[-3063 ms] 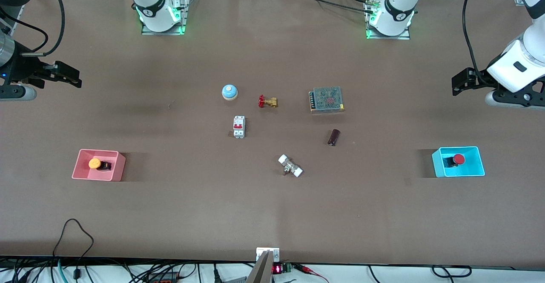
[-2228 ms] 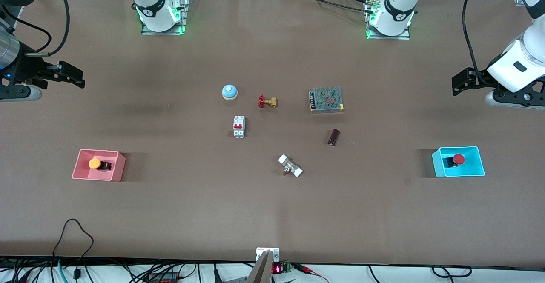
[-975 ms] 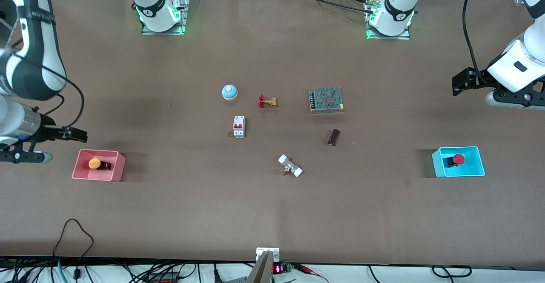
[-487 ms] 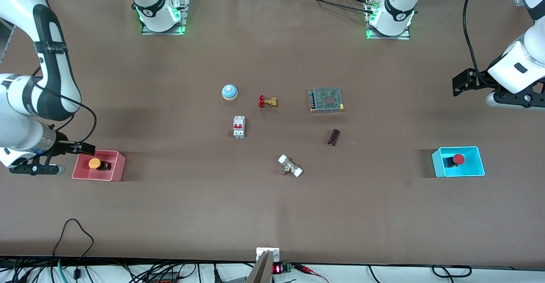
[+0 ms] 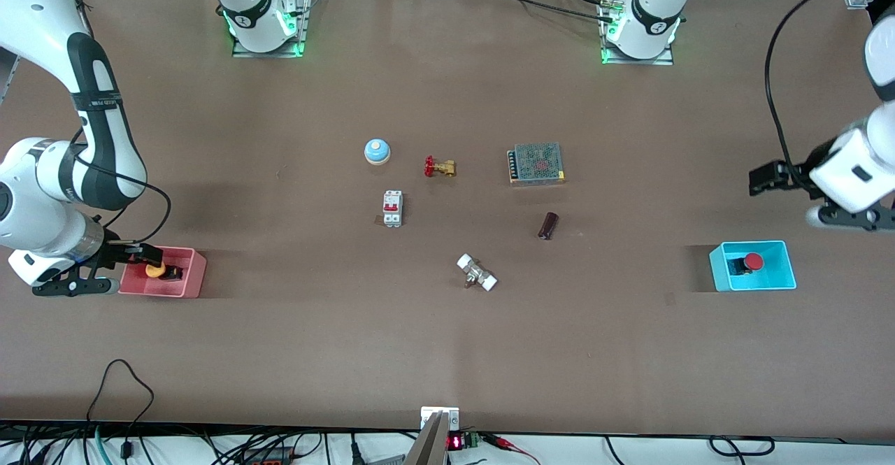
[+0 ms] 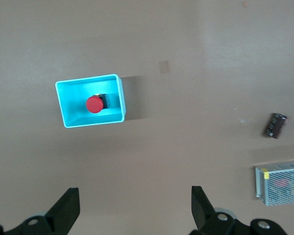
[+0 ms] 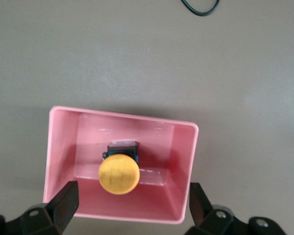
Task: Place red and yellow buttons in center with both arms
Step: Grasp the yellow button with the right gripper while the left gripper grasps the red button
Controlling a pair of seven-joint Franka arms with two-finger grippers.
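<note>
Reach step: right pincer (image 7: 130,208) jaws apart over yellow button (image 7: 118,174) in pink bin (image 7: 184,169), descent and clamping next; left pincer (image 6: 134,208) apart, near blue bin (image 6: 90,83) holding red button (image 6: 93,104).

The middle of the bench (image 5: 447,339) was crowded: a dome (image 5: 377,151), valve (image 5: 439,167), breaker (image 5: 392,208), power supply (image 5: 536,163), dark cylinder (image 5: 548,226) and white-capped fitting (image 5: 477,273) lay apart from one another, with bare lanes between them. The wide strip nearer the front camera lay open. The yellow button (image 5: 156,268) sat walled in by the pink bin (image 5: 193,276), open above, the right pincer (image 5: 140,254) spread wide over it. The red button (image 5: 752,261) sat likewise in the blue bin (image 5: 786,267), the left pincer (image 5: 765,178) open over bare bench beside it.
</note>
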